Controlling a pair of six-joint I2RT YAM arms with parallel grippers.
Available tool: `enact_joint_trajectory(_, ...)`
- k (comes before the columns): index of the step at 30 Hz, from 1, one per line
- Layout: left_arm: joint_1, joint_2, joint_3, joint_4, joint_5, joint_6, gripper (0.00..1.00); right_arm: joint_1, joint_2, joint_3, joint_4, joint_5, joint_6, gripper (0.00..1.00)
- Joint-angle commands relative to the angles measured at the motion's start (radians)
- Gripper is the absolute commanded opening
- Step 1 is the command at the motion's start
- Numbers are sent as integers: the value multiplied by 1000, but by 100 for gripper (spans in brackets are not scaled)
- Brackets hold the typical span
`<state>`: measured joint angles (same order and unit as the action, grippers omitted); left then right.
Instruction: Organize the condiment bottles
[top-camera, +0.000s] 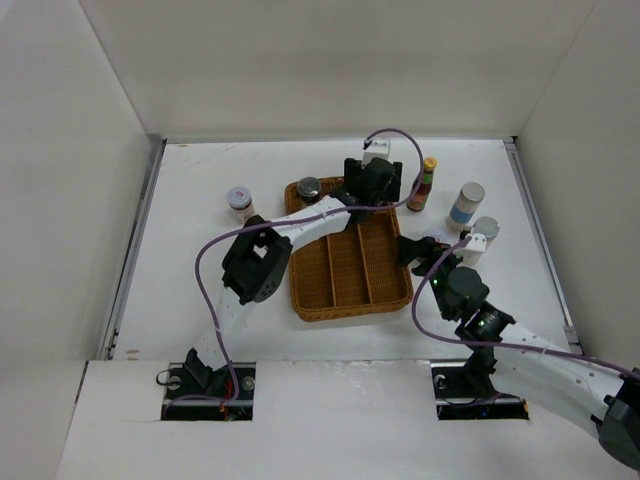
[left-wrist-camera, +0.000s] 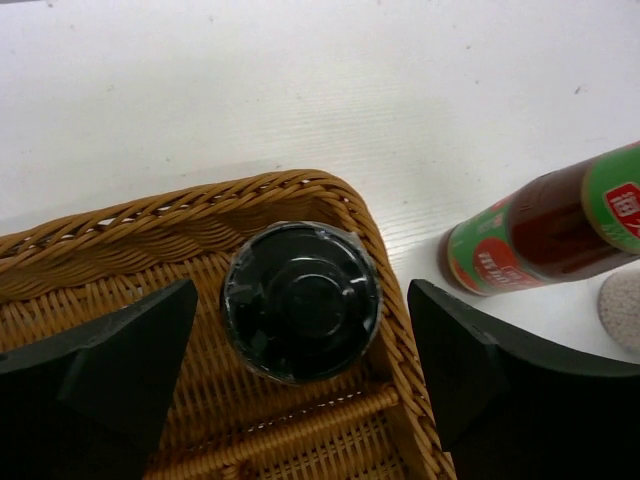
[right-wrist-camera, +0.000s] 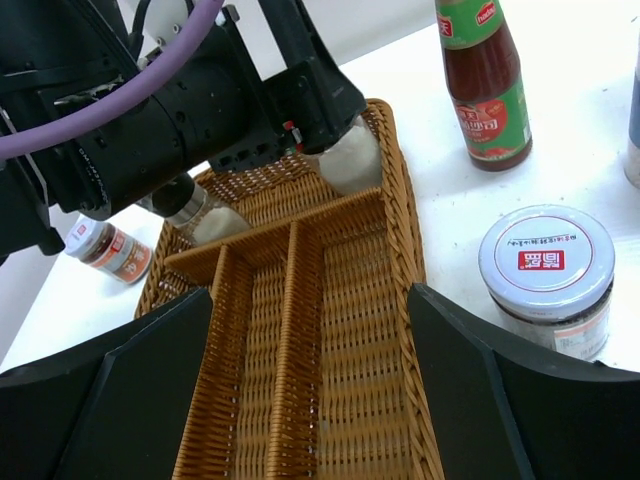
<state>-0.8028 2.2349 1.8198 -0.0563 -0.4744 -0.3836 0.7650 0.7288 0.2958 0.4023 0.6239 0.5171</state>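
While your left hand (left-wrist-camera: 302, 315) gapes wide, the black-capped bottle (left-wrist-camera: 300, 295) stands upright beneath it. Fingers (left-wrist-camera: 115, 365) flank the cap, apart.

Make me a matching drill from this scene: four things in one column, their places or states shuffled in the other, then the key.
Column one
1. black-capped bottle
2. grey-capped shaker
3. slim red bottle
4. left pincer

Column two
A. standing on the table, right of the wicker tray
B. open
C. in the tray's far left corner
D. in the tray's far right corner

Pairs: 1-D, 2-C, 3-A, 4-B
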Motion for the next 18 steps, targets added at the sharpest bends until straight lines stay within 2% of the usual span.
enact_joint_trajectory(1, -16, -89, 18, 65, -30, 23, 90, -2, -5, 16, 23, 25, 4, 86)
enact_joint_trajectory(6, -29, -263, -65, 107, -59, 60, 91, -2, -34, 11, 23, 28, 3, 86)
enact_joint_trajectory(10, -9, -455, -219, 139, -128, 74, 91, -2, -31, 8, 23, 27, 1, 86)
enact_joint_trajectory(14, 66, -653, -445, 138, -202, 63, 91, 4, -2, 25, 23, 11, -3, 85)
enact_joint_trajectory(18, 213, -776, -654, 109, -219, -6, 91, 32, 40, 43, 24, 8, -12, 86)
